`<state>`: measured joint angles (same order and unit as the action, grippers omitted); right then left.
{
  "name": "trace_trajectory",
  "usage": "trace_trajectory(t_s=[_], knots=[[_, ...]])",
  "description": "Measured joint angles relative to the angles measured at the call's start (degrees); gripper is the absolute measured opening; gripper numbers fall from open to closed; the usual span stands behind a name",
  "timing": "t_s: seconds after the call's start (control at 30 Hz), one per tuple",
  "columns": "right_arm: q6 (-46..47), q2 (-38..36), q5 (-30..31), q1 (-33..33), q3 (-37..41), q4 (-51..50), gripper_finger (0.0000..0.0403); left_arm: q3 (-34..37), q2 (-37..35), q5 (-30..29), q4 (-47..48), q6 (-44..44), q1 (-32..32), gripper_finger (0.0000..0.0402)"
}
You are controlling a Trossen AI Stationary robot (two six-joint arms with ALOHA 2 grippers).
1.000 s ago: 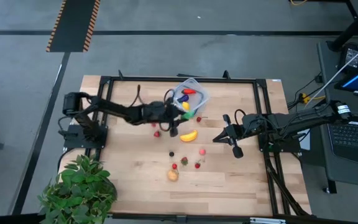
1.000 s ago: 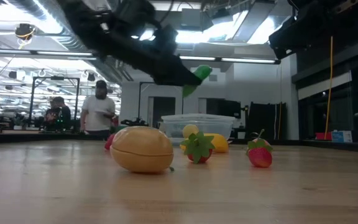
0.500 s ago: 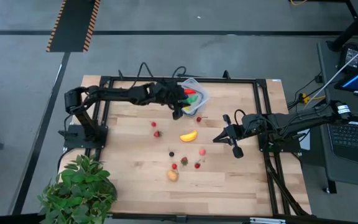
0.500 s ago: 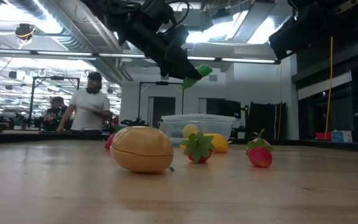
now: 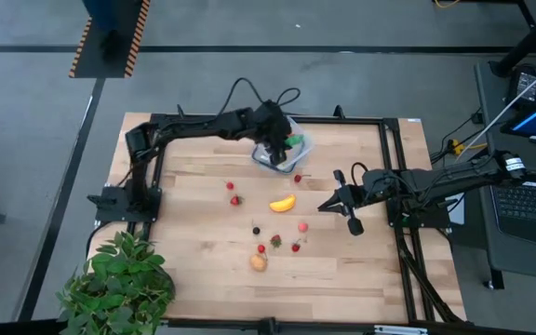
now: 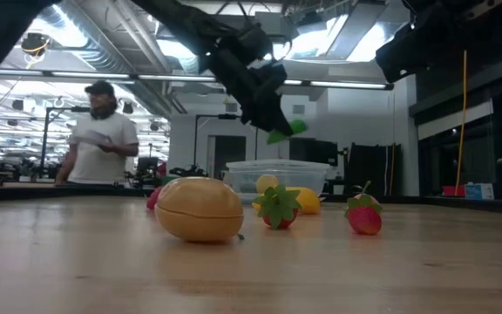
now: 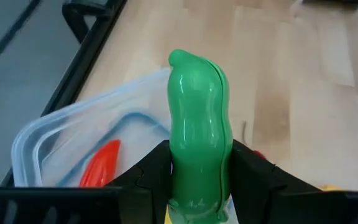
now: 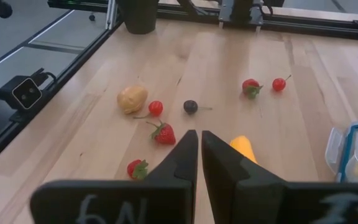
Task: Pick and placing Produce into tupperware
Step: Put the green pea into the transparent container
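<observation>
Over the last second the left arm had swung from the middle of the bench up to the far edge, carrying its load with it, while the right arm had stayed where it was. The left gripper (image 5: 280, 147) hung over the tupperware (image 5: 302, 148), its jaws part-closed on the green cucumber (image 7: 197, 162), which stood upright between them.

The step in hand looked like the release. To do it well, the gripper would need to sit squarely above the container's open middle, low enough that the cucumber cannot bounce off the rim, and the jaws should then part cleanly.

The cucumber was smooth, glossy and bulged along its length, so it may roll once freed. The tupperware, clear and bluish with rounded corners, already held a red pepper (image 7: 101, 163). A banana (image 5: 283, 204), strawberries (image 8: 163, 134) and a tan round piece (image 5: 260, 262) lay loose on the bench. The right gripper (image 5: 325, 207) waited near the bench's right side, jaws closed on nothing.
</observation>
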<state>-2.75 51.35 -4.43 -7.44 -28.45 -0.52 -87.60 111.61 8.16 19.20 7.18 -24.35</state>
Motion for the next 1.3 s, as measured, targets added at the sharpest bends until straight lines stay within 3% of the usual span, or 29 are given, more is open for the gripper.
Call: trace_trajectory(t_s=[0.4,1.3], knots=[[-0.49,0.00,-0.07,0.00,-0.02,-0.38,0.0026,-14.18,10.99,2.24,9.91,-0.01,-2.27,0.0122],[-0.73,0.00,-0.10,0.00,-0.02,0.83,0.0026,-14.68,11.89,3.15,11.63,-4.13,-4.62,0.0122]])
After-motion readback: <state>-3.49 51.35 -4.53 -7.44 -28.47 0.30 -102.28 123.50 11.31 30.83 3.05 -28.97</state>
